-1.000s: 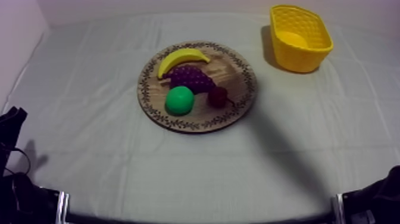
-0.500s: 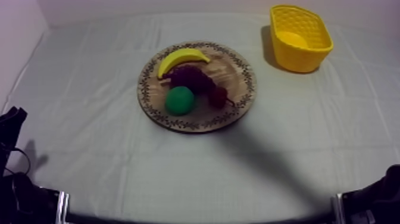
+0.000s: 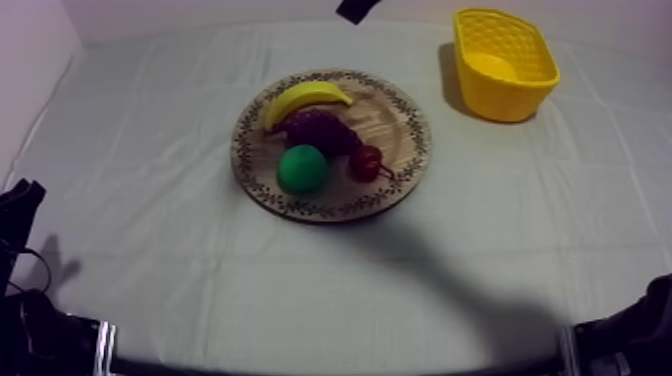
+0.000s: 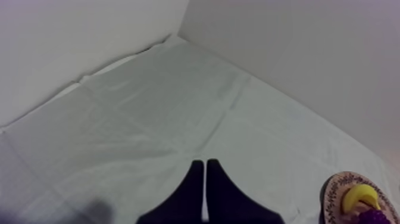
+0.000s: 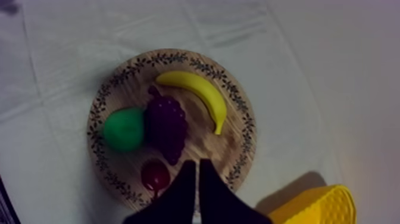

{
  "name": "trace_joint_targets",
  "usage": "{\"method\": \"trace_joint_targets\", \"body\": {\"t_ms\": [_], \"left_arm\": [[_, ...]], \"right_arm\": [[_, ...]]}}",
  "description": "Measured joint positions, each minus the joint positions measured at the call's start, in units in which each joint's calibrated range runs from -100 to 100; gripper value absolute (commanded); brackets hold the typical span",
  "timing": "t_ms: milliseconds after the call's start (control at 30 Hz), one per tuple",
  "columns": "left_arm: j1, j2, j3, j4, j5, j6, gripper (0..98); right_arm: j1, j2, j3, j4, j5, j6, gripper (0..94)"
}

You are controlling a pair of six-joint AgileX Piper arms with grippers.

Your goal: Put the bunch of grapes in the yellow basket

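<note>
The purple bunch of grapes (image 3: 320, 128) lies on the round wooden board (image 3: 402, 108) between a banana (image 3: 305, 98), a green pear (image 3: 301, 168) and a small red fruit (image 3: 365, 162). In the right wrist view my right gripper (image 5: 197, 162) hangs high over the board's rim (image 5: 238, 113) beside the small red fruit (image 5: 155, 174), its fingers together in a narrow wedge, apart from the grapes (image 5: 166, 126). A black tip of that arm (image 3: 357, 10) shows at the far edge. My left gripper (image 4: 205, 162) is shut over bare cloth, away from the board (image 4: 333, 190).
The yellow basket (image 3: 505, 60) stands at the far right of the table, to the right of the board; its corner (image 5: 315, 208) appears near my right gripper. A broad shadow lies on the cloth in front of the board. My left arm (image 3: 30, 330) rests low at the left.
A black part of my right arm has come into sight at the far edge above the board. Its shadow has slid toward the front left. The fruit has not moved.
</note>
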Motion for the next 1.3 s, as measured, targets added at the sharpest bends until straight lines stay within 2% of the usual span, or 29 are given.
{"method": "trace_joint_targets", "body": {"t_ms": [167,567,633,833,933,1067,1300], "left_arm": [[0.0,0.0,0.0,0.00,0.0,0.0,0.1],[0.0,0.0,0.0,0.00,0.0,0.0,0.1],[0.0,0.0,0.0,0.00,0.0,0.0,0.1],[0.0,0.0,0.0,0.00,0.0,0.0,0.1],[0.0,0.0,0.0,0.00,0.0,0.0,0.1],[0.0,0.0,0.0,0.00,0.0,0.0,0.1],[0.0,0.0,0.0,0.00,0.0,0.0,0.1]], "right_arm": [[-0.8,2.5,0.2,1.3,0.5,-0.3,0.4],[-0.7,3.1,1.4,2.5,-3.2,-0.2,2.0],[-0.9,3.1,1.4,2.5,-3.8,-0.7,10.9],[-1.4,2.9,3.0,3.5,-4.6,-1.8,54.3],[-1.3,2.7,4.5,3.4,-4.9,-0.4,68.0],[-1.1,2.5,6.6,2.5,-5.1,1.4,75.4],[-1.2,2.4,7.9,3.4,-6.7,1.6,78.2]]}}
